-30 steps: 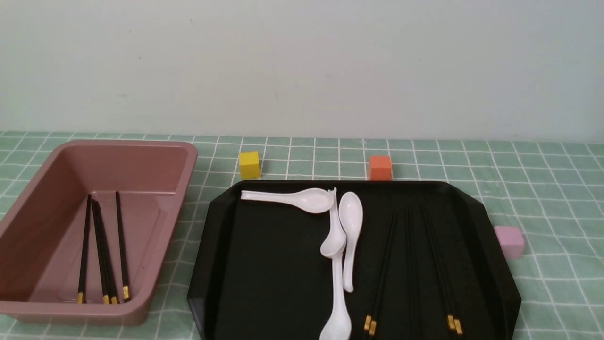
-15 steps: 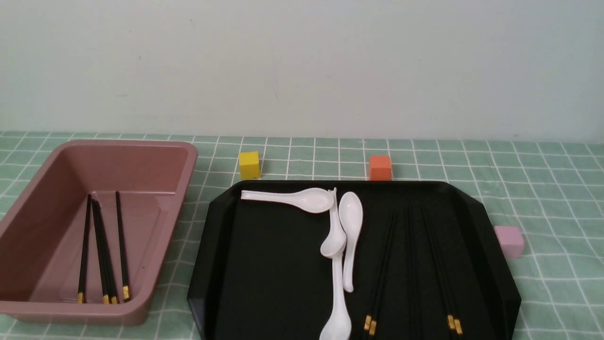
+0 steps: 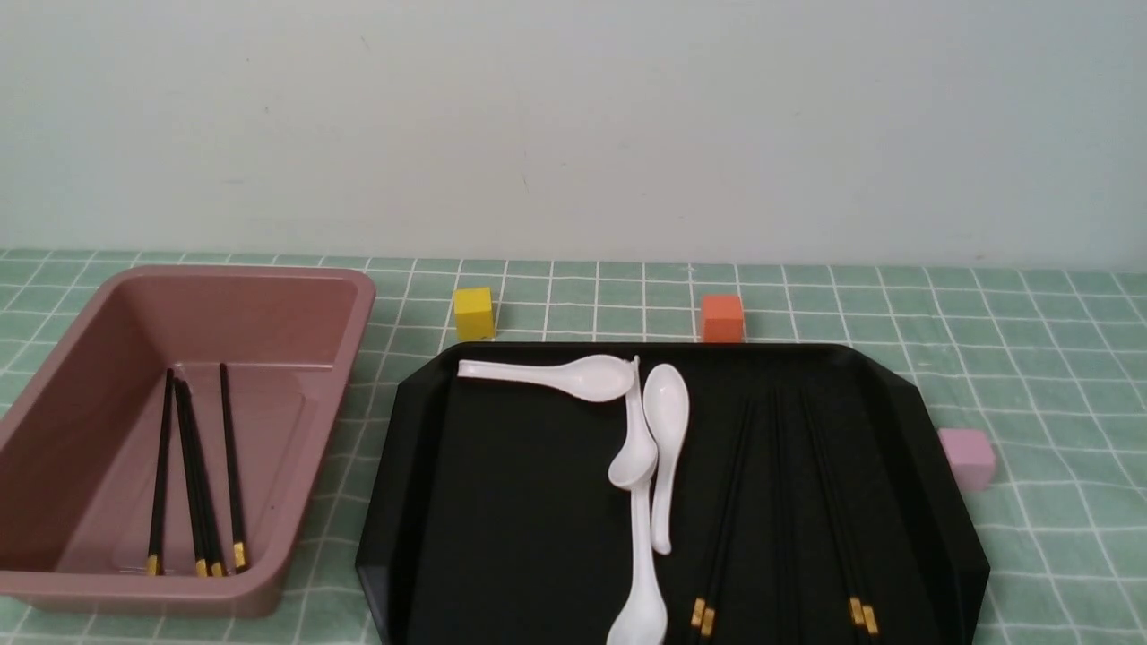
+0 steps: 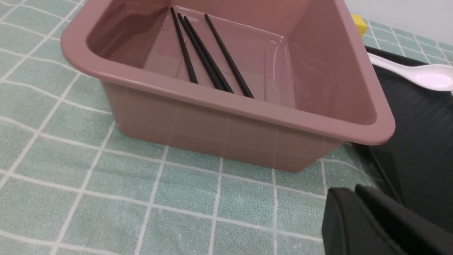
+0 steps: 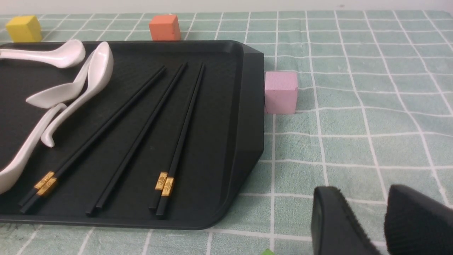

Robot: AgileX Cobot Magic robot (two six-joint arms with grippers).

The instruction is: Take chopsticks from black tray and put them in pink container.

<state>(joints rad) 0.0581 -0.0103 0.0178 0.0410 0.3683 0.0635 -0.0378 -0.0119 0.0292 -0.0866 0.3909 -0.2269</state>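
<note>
The pink container [image 3: 358, 296] stands at the left with several black chopsticks [image 3: 195, 466] lying in it, gold bands toward me. The black tray [image 3: 502, 502] holds several more chopsticks [image 3: 726, 502] on its right half. Neither gripper shows in the front view. In the left wrist view, my left gripper [image 4: 354, 189] is shut and empty, low over the cloth in front of the container's [image 4: 226, 102] near corner. In the right wrist view, my right gripper [image 5: 362, 191] is open and empty above the cloth, off the tray's [image 5: 247, 106] right side, apart from the chopsticks [image 5: 179, 141].
White soup spoons [image 3: 573, 381] lie in the middle of the tray, left of the chopsticks. A yellow cube [image 3: 473, 313] and an orange cube [image 3: 722, 318] sit behind the tray. A pale pink cube [image 3: 966, 457] stands against its right rim. A green checked cloth covers the table.
</note>
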